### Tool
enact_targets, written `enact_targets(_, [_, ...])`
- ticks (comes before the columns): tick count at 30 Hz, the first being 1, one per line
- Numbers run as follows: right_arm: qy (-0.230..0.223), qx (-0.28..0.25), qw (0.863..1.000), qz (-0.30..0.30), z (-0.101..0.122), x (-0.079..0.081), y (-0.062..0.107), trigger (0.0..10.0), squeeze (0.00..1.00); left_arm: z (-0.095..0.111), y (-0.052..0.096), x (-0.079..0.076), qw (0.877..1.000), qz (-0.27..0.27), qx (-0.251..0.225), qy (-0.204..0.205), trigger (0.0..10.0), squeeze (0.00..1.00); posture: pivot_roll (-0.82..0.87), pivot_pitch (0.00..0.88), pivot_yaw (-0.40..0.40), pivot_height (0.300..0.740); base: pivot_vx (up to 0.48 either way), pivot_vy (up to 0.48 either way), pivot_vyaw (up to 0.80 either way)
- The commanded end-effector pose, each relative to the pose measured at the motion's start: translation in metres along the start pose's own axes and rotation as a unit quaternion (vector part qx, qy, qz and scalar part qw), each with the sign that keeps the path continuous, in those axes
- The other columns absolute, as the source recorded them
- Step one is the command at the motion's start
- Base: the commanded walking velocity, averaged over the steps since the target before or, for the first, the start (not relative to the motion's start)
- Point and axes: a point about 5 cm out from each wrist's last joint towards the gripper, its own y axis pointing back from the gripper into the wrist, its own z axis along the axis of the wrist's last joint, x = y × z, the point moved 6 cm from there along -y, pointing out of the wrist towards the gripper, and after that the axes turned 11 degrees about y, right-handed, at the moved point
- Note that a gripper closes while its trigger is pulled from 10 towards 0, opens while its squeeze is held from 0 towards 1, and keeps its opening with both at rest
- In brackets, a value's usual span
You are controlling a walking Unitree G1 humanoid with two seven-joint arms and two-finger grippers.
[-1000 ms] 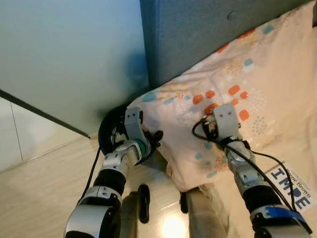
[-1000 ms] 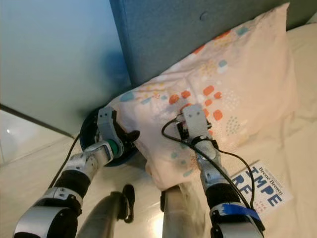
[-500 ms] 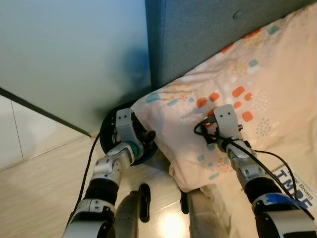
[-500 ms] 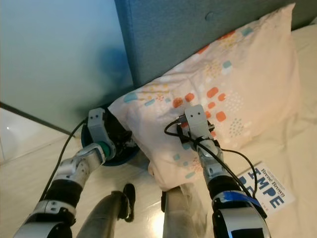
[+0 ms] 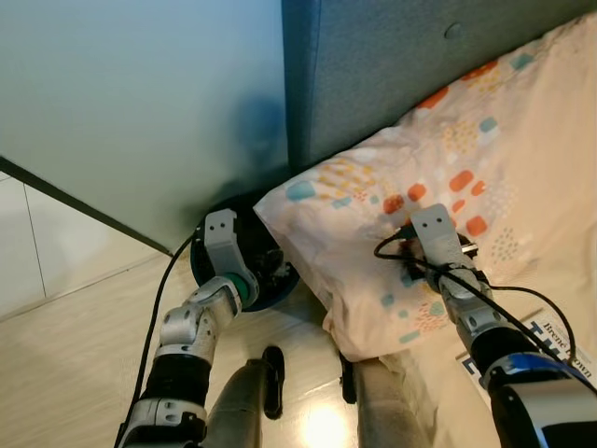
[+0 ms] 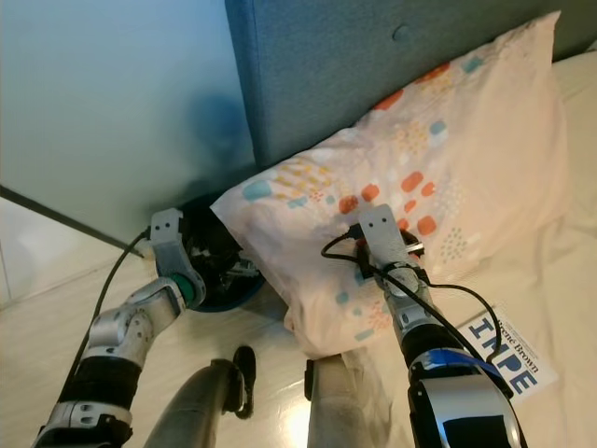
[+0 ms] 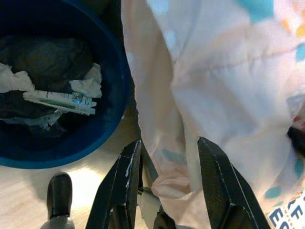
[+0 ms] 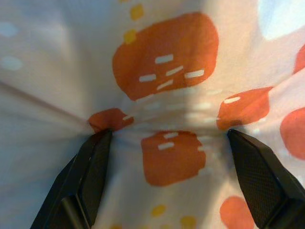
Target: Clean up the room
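Observation:
A cream pillow [image 5: 466, 168] with orange and teal patches lies on the bed against the grey-blue headboard [image 5: 392, 65]. One corner of it hangs over the bed's edge. My right gripper [image 8: 176, 157] presses into the pillow's cover, fingers [image 8: 93, 164] wide apart and the fabric creased between them. My left gripper [image 7: 171, 191] hovers open above the floor beside a dark blue bin [image 7: 112, 119] and holds nothing. The pillow's hanging corner [image 7: 167, 157] shows beyond its fingers. The bin holds crumpled tissues and a white tube [image 7: 59, 101].
The bin [image 5: 207, 280] stands on the pale wood floor between the wall [image 5: 140, 103] and the bed. A book [image 6: 504, 341] with blue lettering lies on the sheet to my right. My own legs and black feet [image 5: 271, 378] show at the bottom.
My left gripper has drawn back from the pillow's hanging corner, leftward to beside the bin. The right gripper has moved down and turned, to press on the pillow. The camera has shifted slightly.

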Motion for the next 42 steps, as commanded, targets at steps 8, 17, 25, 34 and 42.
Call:
enact_targets(8, [-0.031, 0.082, 0.994, 0.06, -0.042, 0.022, 0.006, 10.0, 0.0, -0.005, 0.026, 0.017, 0.999, 0.032, 0.01, 0.007, 10.0, 0.0, 0.12, 0.519, 0.173, 0.74, 0.0, 0.0, 0.0])
enact_targets(17, [-0.022, 0.081, 0.994, 0.066, -0.038, 0.016, 0.005, 0.0, 0.0, 0.012, 0.072, 0.029, 0.998, 0.061, -0.019, 0.0, 10.0, 0.0, 0.22, 0.584, 0.177, 0.74, 0.0, 0.0, 0.0])
enact_targets(25, [-0.043, 0.091, 0.991, 0.084, -0.043, 0.028, 0.007, 0.0, 0.0, 0.016, 0.086, 0.039, 0.996, 0.085, -0.031, -0.001, 10.0, 0.0, 0.23, 0.595, 0.164, 0.74, 0.0, 0.0, 0.0])
enact_targets(34, [-0.07, 0.084, 0.99, 0.085, -0.04, 0.03, 0.006, 0.0, 0.0, 0.022, 0.088, 0.039, 0.995, 0.096, -0.036, 0.001, 10.0, 0.0, 0.21, 0.587, 0.16, 0.74, 0.0, 0.0, 0.0])
enact_targets(42, [-0.086, 0.075, 0.992, 0.056, -0.035, 0.014, 0.004, 0.0, 0.0, 0.022, 0.087, 0.036, 0.995, 0.097, -0.032, 0.002, 10.0, 0.0, 0.19, 0.573, 0.16, 0.74, 0.0, 0.0, 0.0])
